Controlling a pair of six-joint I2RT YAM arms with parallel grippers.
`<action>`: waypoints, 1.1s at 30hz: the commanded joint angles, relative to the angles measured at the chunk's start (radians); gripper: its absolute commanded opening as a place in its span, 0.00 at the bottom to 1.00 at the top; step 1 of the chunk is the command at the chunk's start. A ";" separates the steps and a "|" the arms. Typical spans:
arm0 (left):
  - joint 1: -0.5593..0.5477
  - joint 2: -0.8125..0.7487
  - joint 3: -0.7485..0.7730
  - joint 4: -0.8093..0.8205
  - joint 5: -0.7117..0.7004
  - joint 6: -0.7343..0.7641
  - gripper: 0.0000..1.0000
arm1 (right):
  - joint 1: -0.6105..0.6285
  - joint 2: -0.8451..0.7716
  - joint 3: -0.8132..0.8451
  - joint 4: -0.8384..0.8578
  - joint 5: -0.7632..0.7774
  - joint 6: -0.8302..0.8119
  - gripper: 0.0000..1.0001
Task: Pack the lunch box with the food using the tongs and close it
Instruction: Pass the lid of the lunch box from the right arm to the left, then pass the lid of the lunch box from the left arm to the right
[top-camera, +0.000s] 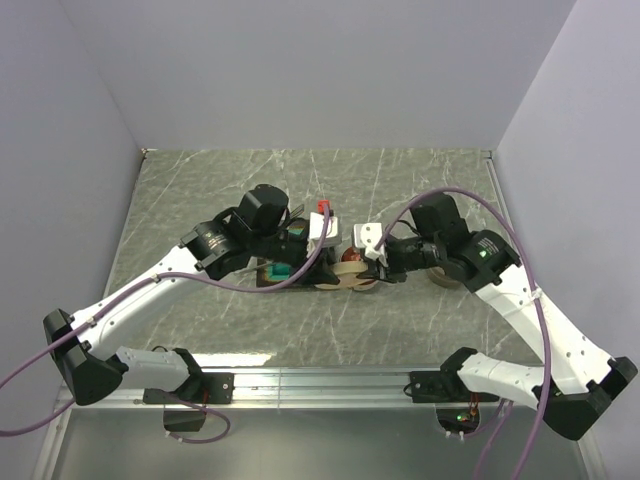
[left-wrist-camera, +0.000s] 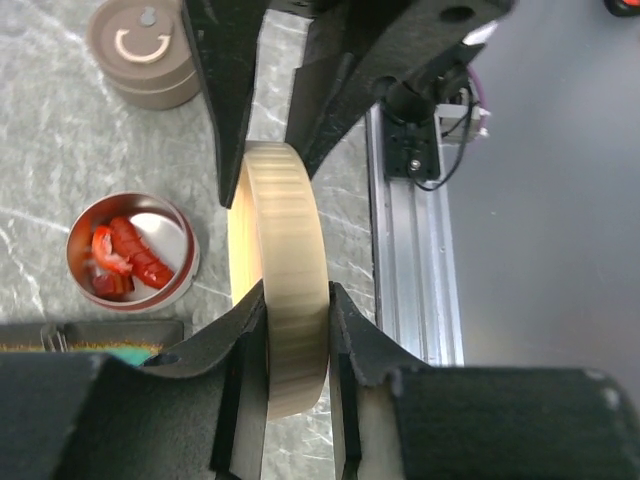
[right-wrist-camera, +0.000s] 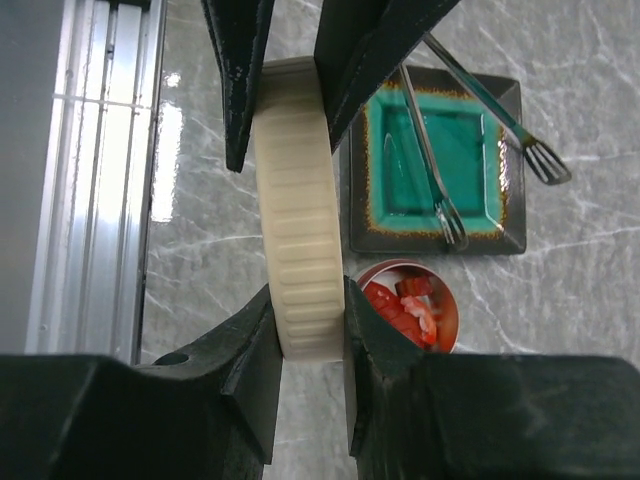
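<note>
Two grippers, the left gripper (left-wrist-camera: 297, 305) and the right gripper (right-wrist-camera: 308, 300), clamp one cream ribbed lid (left-wrist-camera: 283, 215) on edge from opposite sides. It is held well above the tin (left-wrist-camera: 182, 283) of red food (left-wrist-camera: 125, 258). The tongs (right-wrist-camera: 428, 150) lie across a teal tray (right-wrist-camera: 430, 241). An uneven pull or release could let the lid slip and fall.

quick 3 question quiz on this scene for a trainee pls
1. True or false: the tongs lie across the teal tray.
2. What do the left pincer and the right pincer both clamp? A) the round cream lid B) a spoon C) a cup
3. Fill in: the red food sits in a round metal ____.

Key: 1 true; 2 A; 3 tin
</note>
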 joint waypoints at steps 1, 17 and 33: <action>-0.007 0.013 -0.016 0.107 -0.135 -0.081 0.03 | 0.013 0.012 0.063 0.074 -0.008 0.092 0.00; 0.327 -0.125 -0.268 0.762 0.206 -0.826 0.00 | -0.279 -0.164 -0.150 0.617 0.124 0.806 0.85; 0.415 -0.088 -0.246 0.899 -0.009 -1.028 0.00 | -0.389 -0.037 -0.305 1.385 -0.225 1.953 0.59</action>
